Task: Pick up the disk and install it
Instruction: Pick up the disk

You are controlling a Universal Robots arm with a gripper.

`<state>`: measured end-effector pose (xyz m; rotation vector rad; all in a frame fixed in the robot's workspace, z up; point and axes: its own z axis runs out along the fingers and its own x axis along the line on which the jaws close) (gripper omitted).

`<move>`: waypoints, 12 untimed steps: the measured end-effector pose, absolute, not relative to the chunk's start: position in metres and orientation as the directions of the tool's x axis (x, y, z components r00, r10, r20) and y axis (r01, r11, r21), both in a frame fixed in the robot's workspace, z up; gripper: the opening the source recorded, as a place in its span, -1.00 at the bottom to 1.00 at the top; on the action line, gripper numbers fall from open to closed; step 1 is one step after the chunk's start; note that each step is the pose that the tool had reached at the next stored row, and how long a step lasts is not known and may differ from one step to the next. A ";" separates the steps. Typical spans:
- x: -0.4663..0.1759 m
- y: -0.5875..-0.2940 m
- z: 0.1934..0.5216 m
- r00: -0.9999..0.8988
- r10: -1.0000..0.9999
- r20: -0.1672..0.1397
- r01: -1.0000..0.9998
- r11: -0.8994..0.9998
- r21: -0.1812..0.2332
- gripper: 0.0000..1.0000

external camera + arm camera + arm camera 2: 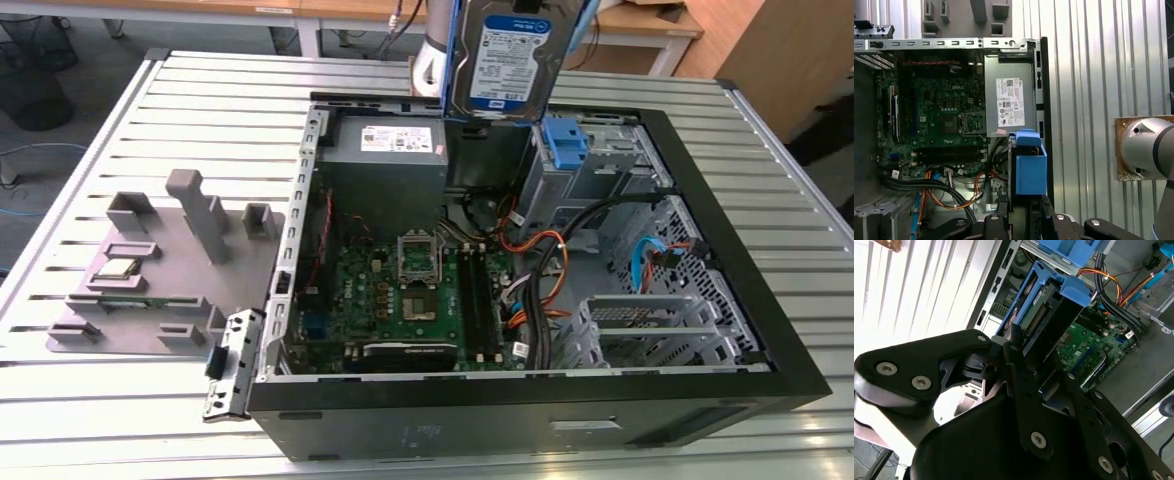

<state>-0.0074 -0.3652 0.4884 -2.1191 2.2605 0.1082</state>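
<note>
The gripper point(1031, 357) hangs above the open computer case point(747, 250), clamped on the disk point(514, 60), which it holds upright, clear of the case; the case lies on a slatted metal table point(80, 400), beside a grey fixture block point(160, 270); inside sit a green motherboard point(400, 290), a grey power supply point(387, 150) and bundled cables point(561, 270).
</note>
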 end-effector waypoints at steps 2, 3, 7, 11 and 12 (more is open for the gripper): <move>-0.007 -0.366 0.488 -0.065 -0.995 -0.078 -0.998 0.064 0.023 -0.30; -0.007 -0.367 0.488 -0.065 -0.995 -0.078 -0.998 0.064 0.023 -0.30; -0.007 -0.372 0.488 -0.065 -0.995 -0.078 -0.998 0.064 0.023 -0.30; -0.007 -0.377 0.488 -0.065 -0.995 -0.078 -0.998 0.064 0.023 -0.30; -0.007 -0.378 0.488 -0.065 -0.995 -0.078 -0.998 0.064 0.023 -0.30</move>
